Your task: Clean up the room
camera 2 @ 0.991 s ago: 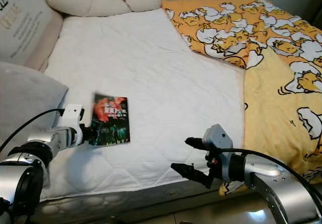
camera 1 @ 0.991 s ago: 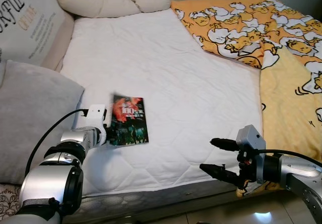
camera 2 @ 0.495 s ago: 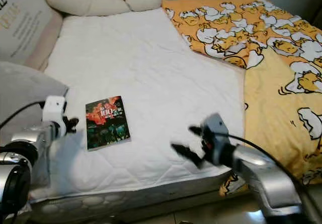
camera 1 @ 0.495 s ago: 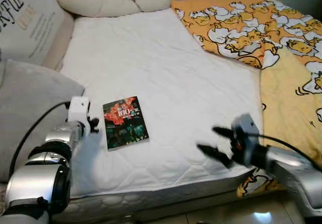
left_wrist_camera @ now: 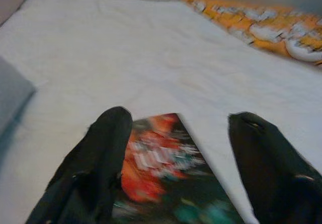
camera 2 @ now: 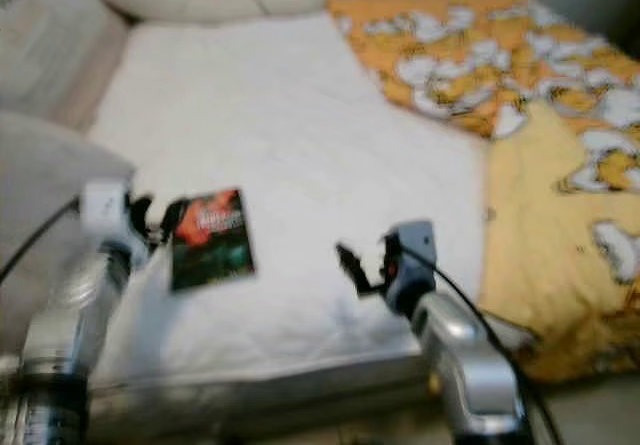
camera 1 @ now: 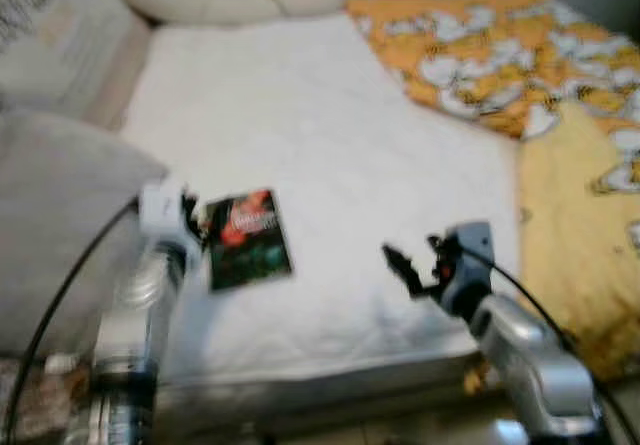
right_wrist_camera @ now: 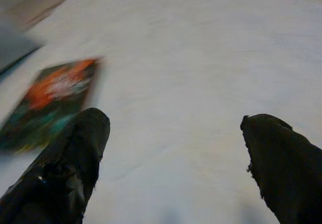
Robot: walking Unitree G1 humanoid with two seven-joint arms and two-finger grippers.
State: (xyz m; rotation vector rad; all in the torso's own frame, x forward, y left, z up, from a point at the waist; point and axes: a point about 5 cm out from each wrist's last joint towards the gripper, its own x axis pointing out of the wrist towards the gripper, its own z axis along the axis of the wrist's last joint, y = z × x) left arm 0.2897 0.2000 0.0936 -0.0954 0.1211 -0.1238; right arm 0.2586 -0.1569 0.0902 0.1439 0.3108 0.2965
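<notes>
drawing away from the book [camera 1: 248, 239], which lay flat on the white bed [camera 1: 330, 125] near its left edge, just beside the unclenched left gripper [left_wrist_camera: 178, 153]; a good grasp meant sliding one finger beneath the cover. right gripper [camera 1: 405, 263] hovered released, nearby.

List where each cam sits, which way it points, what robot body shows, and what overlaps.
Left eye, head: looks forward and down at the white quilted mattress; both silver arms show, left gripper, right gripper.
Right eye, head: same scene, slightly offset; the yellow cartoon-print duvet lies on the robot's right.
Left wrist: looks along two open black fingers over the red-and-green paperback book.
Right wrist: two open black fingers over mattress, book beyond.
Shared: the book and mattress appear in all four.
</notes>
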